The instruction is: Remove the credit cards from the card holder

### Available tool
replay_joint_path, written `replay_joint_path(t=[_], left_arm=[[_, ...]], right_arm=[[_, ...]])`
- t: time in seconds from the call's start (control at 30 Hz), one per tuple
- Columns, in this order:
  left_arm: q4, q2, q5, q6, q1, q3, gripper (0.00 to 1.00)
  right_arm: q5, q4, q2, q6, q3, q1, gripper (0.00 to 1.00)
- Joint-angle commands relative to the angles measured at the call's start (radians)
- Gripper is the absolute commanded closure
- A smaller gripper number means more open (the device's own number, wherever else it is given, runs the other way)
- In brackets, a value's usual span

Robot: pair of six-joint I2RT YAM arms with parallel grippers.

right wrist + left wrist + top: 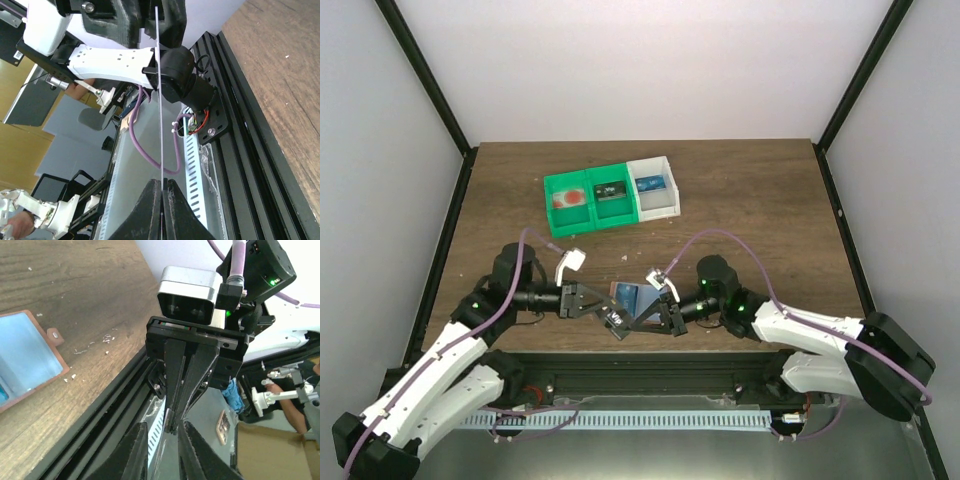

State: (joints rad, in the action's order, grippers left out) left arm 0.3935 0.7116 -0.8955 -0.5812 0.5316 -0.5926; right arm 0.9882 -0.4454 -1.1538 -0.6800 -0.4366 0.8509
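The card holder (625, 296) lies open near the table's front edge, a salmon-pink wallet with a pale blue inner face (20, 355) and a little side tab (54, 335). Just in front of it, both grippers meet tip to tip over the wooden table. My right gripper (162, 182) is shut on one end of a thin credit card (160, 125), seen edge-on; its colour cannot be told. The card's far end reaches between the fingers of my left gripper (165, 435), which stand apart with a gap on each side. From above, the card (642, 314) bridges the two grippers.
A green two-compartment bin (590, 200) and a white bin (653, 187) stand side by side at the back of the table, each compartment holding a small flat item. The black frame rail (100, 415) runs along the table's near edge. Small crumbs (95, 342) dot the wood.
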Motion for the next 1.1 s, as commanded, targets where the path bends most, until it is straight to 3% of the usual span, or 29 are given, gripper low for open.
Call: replay_joint_path(t=[0.0, 0.07, 0.2, 0.47, 0.67, 0.77, 0.97, 1.07], left_arm=[[0.079, -0.002, -0.023, 0.088, -0.002, -0.033, 0.87], [0.068, -0.001, -0.03, 0.083, -0.002, -0.03, 0.99], [0.049, -0.006, -0.027, 0.078, -0.002, -0.025, 1.0], [-0.021, 0.0, 0.008, 0.015, -0.002, -0.012, 1.0], [0.026, 0.003, 0.285, 0.005, -0.002, -0.066, 1.0], [-0.033, -0.005, 0.422, -0.047, -0.002, -0.052, 1.0], [-0.296, 0.013, 0.691, -0.24, -0.003, 0.078, 1.0], [-0.327, 0.076, 0.815, -0.269, -0.004, 0.064, 1.0]], right_arm=[[0.038, 0.017, 0.003, 0.02, -0.031, -0.006, 0.98], [0.031, 0.02, 0.006, 0.017, -0.028, -0.006, 0.98], [0.021, -0.009, 0.003, 0.0, -0.014, -0.006, 0.95], [-0.079, -0.059, 0.033, -0.06, 0.025, -0.006, 0.61], [-0.211, -0.01, 0.117, -0.045, 0.051, -0.006, 0.23], [-0.239, 0.028, 0.144, -0.019, 0.051, -0.006, 0.02], [-0.274, 0.073, 0.187, 0.009, 0.04, -0.006, 0.0], [-0.306, 0.079, 0.237, 0.023, 0.049, -0.006, 0.0]])
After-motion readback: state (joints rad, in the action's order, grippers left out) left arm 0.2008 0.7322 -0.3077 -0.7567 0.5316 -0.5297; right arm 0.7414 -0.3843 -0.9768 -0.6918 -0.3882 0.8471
